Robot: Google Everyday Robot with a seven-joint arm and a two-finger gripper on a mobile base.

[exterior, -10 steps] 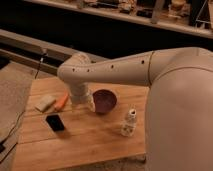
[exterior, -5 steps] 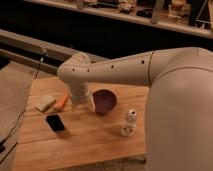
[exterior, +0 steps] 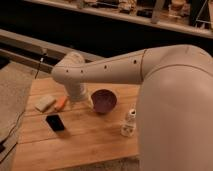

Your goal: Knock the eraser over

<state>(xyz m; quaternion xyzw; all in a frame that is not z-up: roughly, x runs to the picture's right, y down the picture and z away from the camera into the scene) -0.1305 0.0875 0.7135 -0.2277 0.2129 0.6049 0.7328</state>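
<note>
The eraser [exterior: 55,122] is a small flat black block lying on the wooden table [exterior: 85,142], near its left front. My white arm reaches in from the right and bends down over the table's back left. The gripper [exterior: 82,102] hangs at the end of the arm, well above the table between an orange stick and a bowl. It is behind and to the right of the eraser and apart from it.
A pale beige sponge-like block [exterior: 45,103] and an orange carrot-shaped stick [exterior: 61,103] lie behind the eraser. A dark purple bowl [exterior: 103,101] stands mid-table. A small white bottle [exterior: 129,122] stands to the right. The table's left edge is near the eraser.
</note>
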